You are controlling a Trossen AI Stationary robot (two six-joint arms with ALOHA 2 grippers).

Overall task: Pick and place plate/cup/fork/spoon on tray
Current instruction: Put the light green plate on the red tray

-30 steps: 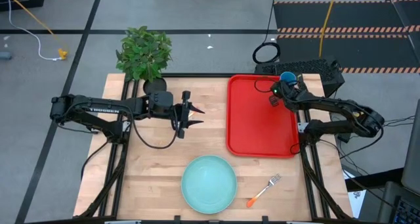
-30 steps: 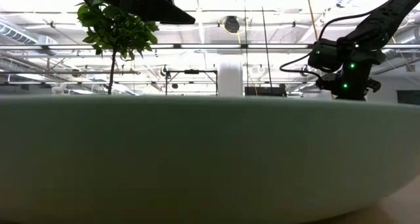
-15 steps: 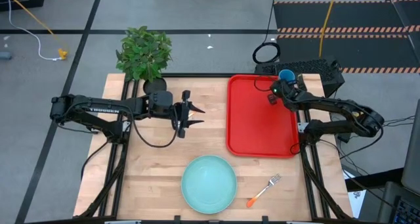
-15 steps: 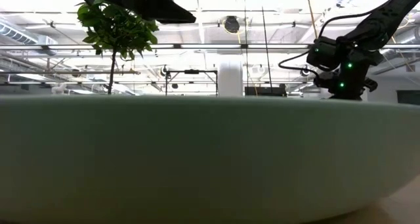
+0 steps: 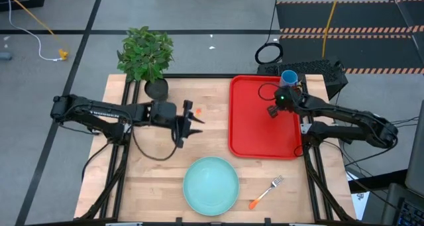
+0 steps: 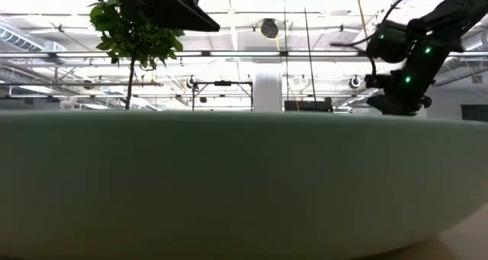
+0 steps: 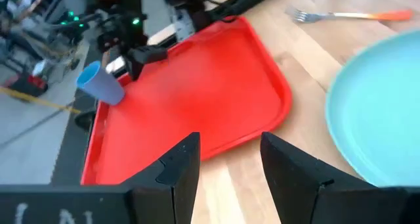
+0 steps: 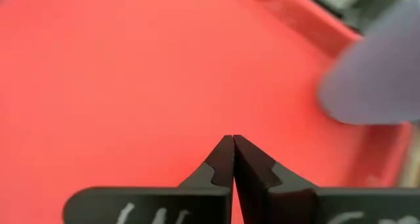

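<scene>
The surface [image 5: 159, 166] is pale wood in jointed strips, matt, with visible grain. The tray [image 5: 255, 130] looks like smooth red plastic with a soft sheen along its raised rim. The plate [image 5: 211, 185] is smooth, pale turquoise and faintly glossy. The cup [image 5: 289, 77] looks like plain blue plastic. The fork [image 5: 266, 191] has bright silver metal tines and an orange handle that looks plastic. Both arms and the left pincer [image 7: 226, 165] fingers are dark and matt.
</scene>
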